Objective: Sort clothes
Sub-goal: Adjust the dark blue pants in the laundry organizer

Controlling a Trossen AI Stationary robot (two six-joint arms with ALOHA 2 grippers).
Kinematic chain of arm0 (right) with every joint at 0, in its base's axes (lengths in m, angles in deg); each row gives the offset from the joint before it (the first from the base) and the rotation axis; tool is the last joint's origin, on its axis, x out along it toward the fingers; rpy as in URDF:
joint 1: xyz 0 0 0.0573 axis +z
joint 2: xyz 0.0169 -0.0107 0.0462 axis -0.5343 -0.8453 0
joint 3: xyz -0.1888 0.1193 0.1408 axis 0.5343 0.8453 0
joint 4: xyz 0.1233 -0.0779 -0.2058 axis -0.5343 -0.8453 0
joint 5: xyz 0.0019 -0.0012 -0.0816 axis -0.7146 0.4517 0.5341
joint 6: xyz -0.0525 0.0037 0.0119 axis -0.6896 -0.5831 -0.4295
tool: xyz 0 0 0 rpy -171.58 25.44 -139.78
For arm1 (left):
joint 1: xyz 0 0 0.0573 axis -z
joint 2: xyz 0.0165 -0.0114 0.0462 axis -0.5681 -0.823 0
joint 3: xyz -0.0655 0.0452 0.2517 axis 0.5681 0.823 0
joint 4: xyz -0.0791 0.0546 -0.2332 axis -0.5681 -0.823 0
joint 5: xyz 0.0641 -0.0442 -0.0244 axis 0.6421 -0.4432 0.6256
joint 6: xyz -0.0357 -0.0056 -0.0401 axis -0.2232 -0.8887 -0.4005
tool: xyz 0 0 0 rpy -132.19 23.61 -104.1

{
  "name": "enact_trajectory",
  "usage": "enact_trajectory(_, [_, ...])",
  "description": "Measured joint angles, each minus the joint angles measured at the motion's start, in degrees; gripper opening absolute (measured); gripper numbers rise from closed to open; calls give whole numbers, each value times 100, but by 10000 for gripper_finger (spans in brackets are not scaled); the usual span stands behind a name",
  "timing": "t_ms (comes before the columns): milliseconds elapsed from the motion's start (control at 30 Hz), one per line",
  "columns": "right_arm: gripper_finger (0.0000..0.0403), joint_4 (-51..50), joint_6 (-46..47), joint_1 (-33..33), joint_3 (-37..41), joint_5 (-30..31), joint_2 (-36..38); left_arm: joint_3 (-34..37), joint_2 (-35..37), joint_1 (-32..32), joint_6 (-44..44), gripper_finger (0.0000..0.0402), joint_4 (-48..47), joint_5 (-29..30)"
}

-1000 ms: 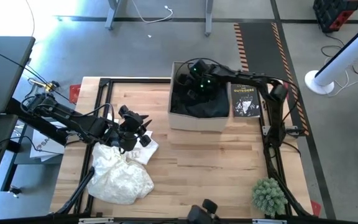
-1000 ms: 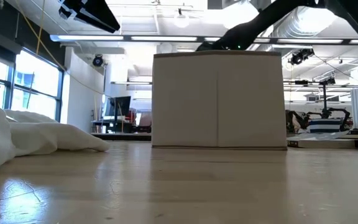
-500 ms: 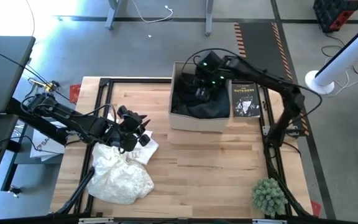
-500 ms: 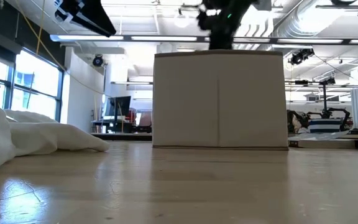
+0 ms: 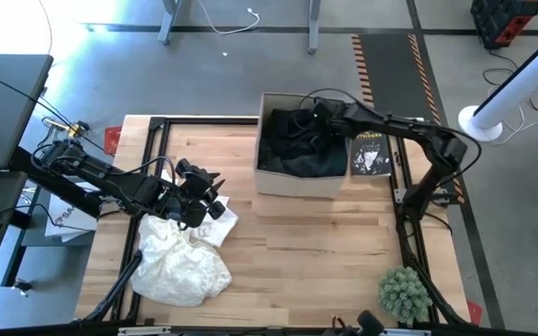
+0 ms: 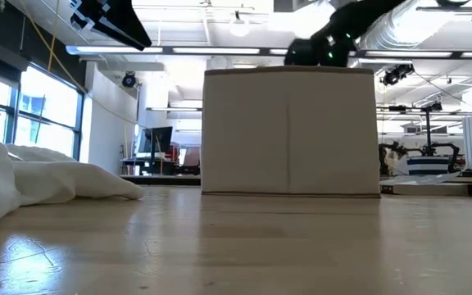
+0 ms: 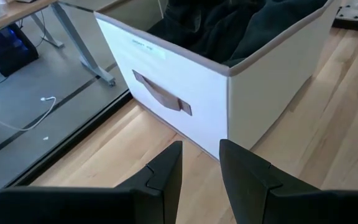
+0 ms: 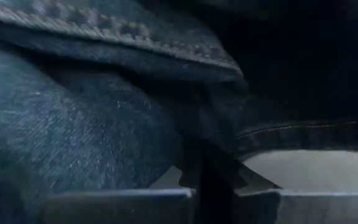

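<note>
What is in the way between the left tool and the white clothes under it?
Nothing visible. The left tool hangs right at the top edge of the white clothes on the table, with no other thing between them. The right tool is down in the box of dark clothes.

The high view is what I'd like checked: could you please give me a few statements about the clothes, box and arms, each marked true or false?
1. The white box holds dark clothes. True.
2. The pale clothes lie inside the box. False: they lie on the table, near its left front corner.
3. The right pincer is down among the dark clothes in the box. True.
4. The left pincer grips the black book. False: it hangs above the pale clothes with a narrow gap between its fingers, and the book lies right of the box.
5. The green plant stands in the box. False: it stands at the table's right front corner.
</note>
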Motion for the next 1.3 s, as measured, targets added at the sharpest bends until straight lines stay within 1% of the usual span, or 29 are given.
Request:
enact_trajectory(67, [6, 582, -19, -95, 456, -199, 57, 0, 0, 0, -2, 106, 0, 2])
enact_trajectory(133, [6, 1007, -162, -128, 722, -208, 89, 0, 0, 2, -2, 106, 2, 15])
enact_trajectory(200, [6, 1062, -333, -124, 766, -161, 85, 0, 0, 0, -2, 106, 2, 17])
enact_trajectory(300, [6, 707, -529, -14, 541, -106, 99, 0, 0, 0, -2, 106, 0, 20])
enact_trajectory(400, [6, 249, -694, 277, 165, 483, 242, 0, 0, 0, -2, 106, -13, 22])
enact_trajectory(433, [6, 225, -770, 379, 4, 593, 384, 0, 0, 0, -2, 106, -9, 23])
enact_trajectory(467, [6, 377, -862, 465, -178, 639, 547, 0, 0, 0, -2, 106, -10, 31])
enact_trajectory(533, [6, 503, -996, 634, -431, 549, 801, 0, 0, 0, -6, 106, -8, 33])
enact_trajectory(633, [6, 645, -1029, 780, -528, 397, 968, 0, 0, 0, -16, 106, -8, 31])
enact_trajectory(700, [6, 931, -1035, 775, -528, 545, 1068, 0, 0, 0, -19, 106, -11, 28])
enact_trajectory(767, [6, 1244, -992, 605, -474, 791, 1110, 0, 0, 0, -15, 106, -13, 28])
enact_trajectory(833, [6, 1239, -812, 384, -338, 935, 958, 0, 0, 0, -16, 106, -13, 29])
enact_trajectory(900, [5, 1190, -626, 172, -158, 891, 703, 0, 0, -1, -15, 106, -16, 28])
enact_trajectory(967, [2, 1177, -496, 16, 11, 621, 485, 0, 0, 0, -15, 106, -14, 28])
enact_trajectory(1067, [1, 1251, -397, -147, 282, 52, 16, 0, 0, 0, -13, 106, -18, 26])
enact_trajectory(1100, [1, 1260, -488, -157, 331, 214, -124, 0, 0, 0, -13, 106, -16, 26])
enact_trajectory(1167, [1, 1281, -530, -159, 356, 143, -345, 0, 0, -1, -10, 106, -17, 17])
enact_trajectory(1233, [1, 1308, -753, -92, 335, 535, -548, 0, 0, 0, -6, 106, -19, 17])
enact_trajectory(1300, [1, 1275, -887, -9, 314, 689, -597, 0, 0, -1, 1, 106, -19, 11])
